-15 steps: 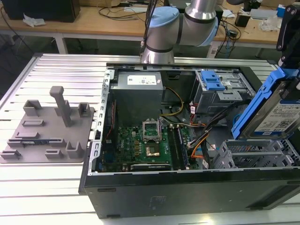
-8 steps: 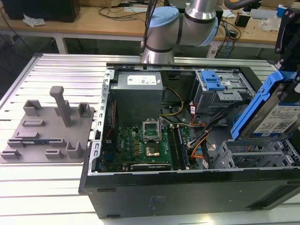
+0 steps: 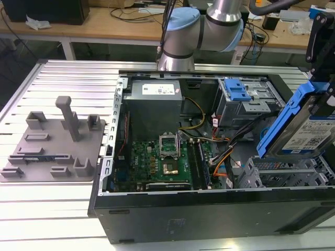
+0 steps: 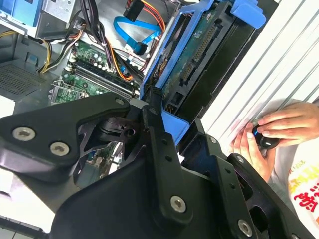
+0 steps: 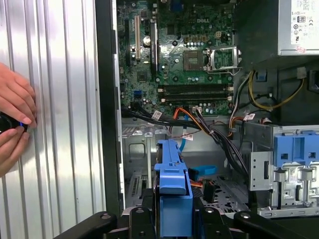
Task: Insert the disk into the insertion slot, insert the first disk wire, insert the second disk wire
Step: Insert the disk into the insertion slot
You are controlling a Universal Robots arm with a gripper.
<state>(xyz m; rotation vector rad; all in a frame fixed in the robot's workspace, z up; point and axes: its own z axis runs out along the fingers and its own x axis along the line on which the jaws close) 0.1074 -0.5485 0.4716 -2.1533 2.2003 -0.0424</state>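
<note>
- At the exterior view's left, a grey fixture plate (image 3: 52,141) lies flat on the slatted metal counter (image 3: 52,209).
- Right of it sits an open computer case (image 3: 209,214), with the motherboard (image 3: 162,162) in the middle of its floor.
- Farther right, a bundle of wires (image 3: 222,157) lies between the motherboard and the drive bays. A taller drive cage with a blue latch (image 3: 241,94) stands at the back.
- The insertion slot (image 3: 282,175), in the low perforated cage, is at the near right end of the case.
- The disk (image 3: 309,130) hangs over that slot and is not seated in it.
- Its long axis slants, with the lower end toward the exterior view's left and down at the cage, and the upper end raised to the right. The labelled face turns toward the exterior camera.
- In the second wrist view the circuit-board side and connector edge show.
- The end effector (image 3: 325,78) is clamped on the disk's upper end. In the first wrist view its black fingers press on both sides of the blue caddy.
- A person's hands (image 5: 15,119) rest on the counter beside the case, around a small dark object.
</note>
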